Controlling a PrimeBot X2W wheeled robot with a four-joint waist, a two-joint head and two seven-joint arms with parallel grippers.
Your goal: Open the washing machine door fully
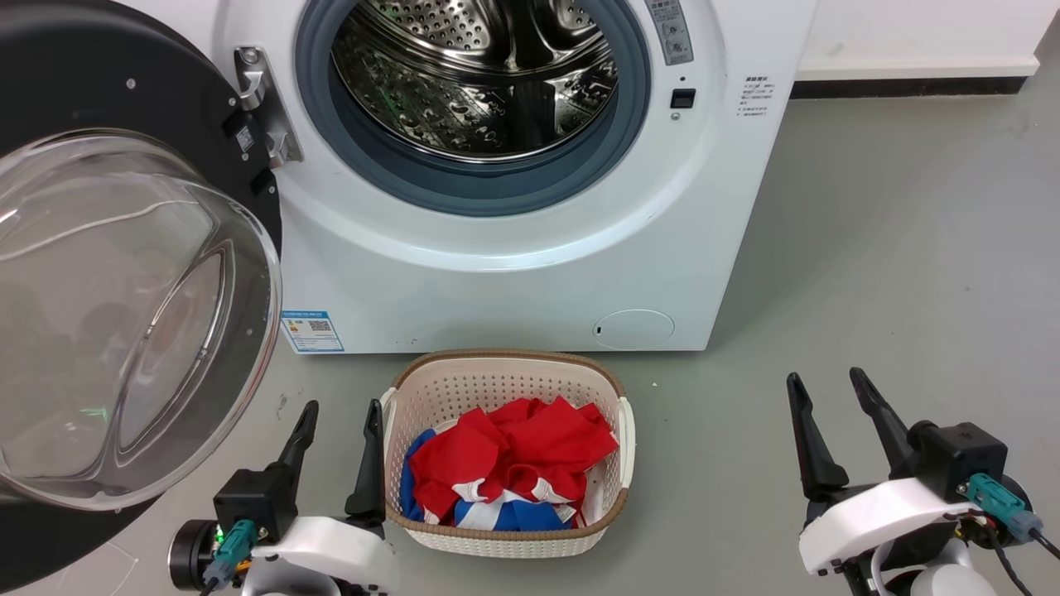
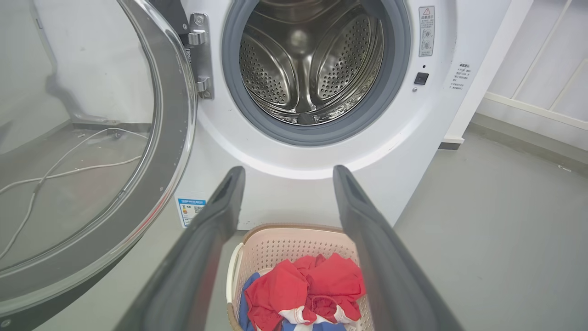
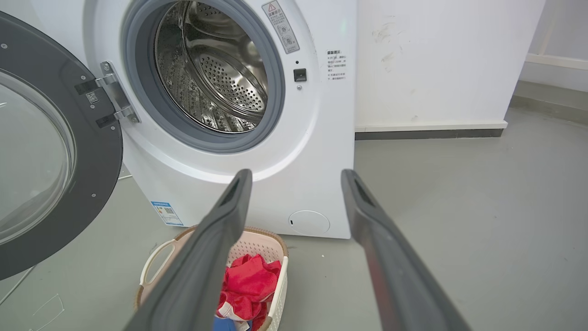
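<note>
Dark-fingered and nearest you, your left gripper (image 1: 343, 407) and right gripper (image 1: 826, 377) are both hanging with fingers spread apart, gripping nothing. Between them the cream perforated plastic basket (image 1: 505, 358) is sitting on the grey floor (image 1: 869, 273), holding crumpled red, blue and white clothes (image 1: 513, 455). Beyond the left gripper, the very large round glossy black washing machine door (image 1: 124, 314) with its bulging glass bowl is standing swung out on its metal hinge (image 1: 263, 108), so you are probably wanting to press its black rim, not the glass, along the hinge's arc. Farther back, the big white washing machine (image 1: 513, 281) is showing a perforated steel drum (image 1: 464, 91) that is looking empty.
</note>
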